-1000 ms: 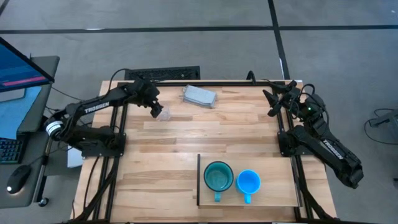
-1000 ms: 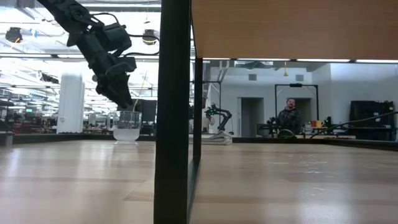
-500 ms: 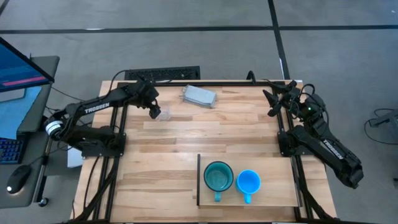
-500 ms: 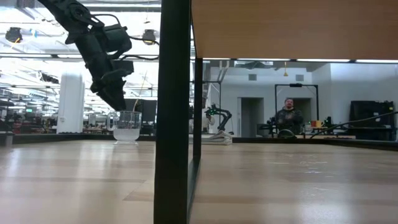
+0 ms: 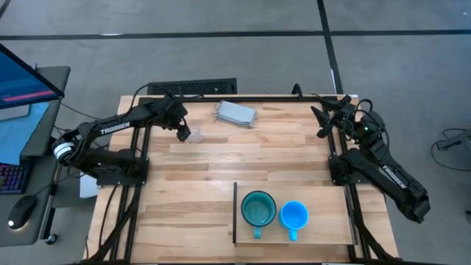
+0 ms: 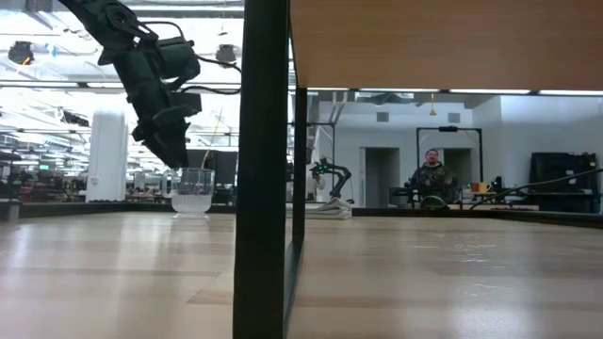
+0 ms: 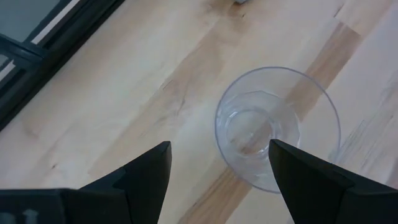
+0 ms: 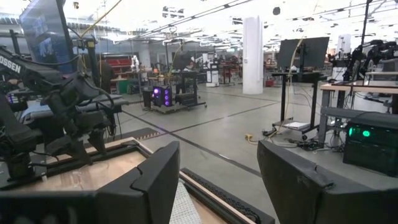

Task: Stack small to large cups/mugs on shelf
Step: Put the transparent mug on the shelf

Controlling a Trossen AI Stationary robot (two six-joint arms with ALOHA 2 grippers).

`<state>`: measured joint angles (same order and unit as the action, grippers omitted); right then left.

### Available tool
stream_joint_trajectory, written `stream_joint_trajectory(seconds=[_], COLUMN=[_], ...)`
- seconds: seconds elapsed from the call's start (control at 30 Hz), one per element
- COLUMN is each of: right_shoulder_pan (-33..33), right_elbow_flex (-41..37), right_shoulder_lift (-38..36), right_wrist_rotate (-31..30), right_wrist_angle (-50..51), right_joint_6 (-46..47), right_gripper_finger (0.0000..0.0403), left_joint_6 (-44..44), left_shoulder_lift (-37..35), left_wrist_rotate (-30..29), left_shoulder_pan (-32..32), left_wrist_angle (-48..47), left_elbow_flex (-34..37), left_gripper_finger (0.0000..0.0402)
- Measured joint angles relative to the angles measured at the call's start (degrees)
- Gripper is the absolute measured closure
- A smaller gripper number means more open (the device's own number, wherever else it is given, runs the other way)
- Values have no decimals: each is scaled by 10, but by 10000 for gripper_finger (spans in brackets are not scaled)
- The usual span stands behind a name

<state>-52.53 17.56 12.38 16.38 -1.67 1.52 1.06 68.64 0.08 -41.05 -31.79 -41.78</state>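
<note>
**Left wrist view: open fingers above the clear cup**

The left wrist view shows what no other picture does: the left gripper [image 7: 217,171] has its two dark fingers [image 7: 146,174] spread wide, holding nothing, with the clear cup [image 7: 278,127] seen from above, partly in the gap and nearer one finger. The cup stands upright on the slats, empty.

The low view adds height. There the left gripper [image 6: 170,151] hangs over the cup [image 6: 192,191], its tip just above the rim at the cup's side; contact cannot be told.

The high view gives the layout. The left gripper [image 5: 182,126] is at the table's [image 5: 184,191] far left part, with the cup [image 5: 195,135] just beside it and a grey-blue block [image 5: 235,113] near, farther along the far edge. The shelf [image 5: 324,235] lies at the near edge, well apart, bearing the teal mug [image 5: 258,209] and the blue mug [image 5: 294,216] side by side, upright. In the low view, only the shelf's dark edge [image 6: 263,169] and wooden underside show.

The right gripper [image 5: 325,118] waits at the far right corner; the right wrist view shows its fingers [image 8: 155,180] apart on nothing. A person [image 6: 431,179] sits in the room beyond.
</note>
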Motion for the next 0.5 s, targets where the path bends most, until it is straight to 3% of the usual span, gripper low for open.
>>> stream_joint_trajectory(seconds=[0.33, 0.5], right_shoulder_pan=[0, 0], right_elbow_flex=[0, 0], right_shoulder_lift=[0, 0], right_wrist_rotate=[0, 0], right_wrist_angle=[0, 0], right_joint_6=[0, 0], right_gripper_finger=[164, 164], left_joint_6=[-31, -17], left_shoulder_lift=[56, 88], left_wrist_rotate=[-10, -10], left_shoulder_pan=[10, 18], left_wrist_angle=[4, 34], left_elbow_flex=[0, 0], left_gripper_finger=[141, 162])
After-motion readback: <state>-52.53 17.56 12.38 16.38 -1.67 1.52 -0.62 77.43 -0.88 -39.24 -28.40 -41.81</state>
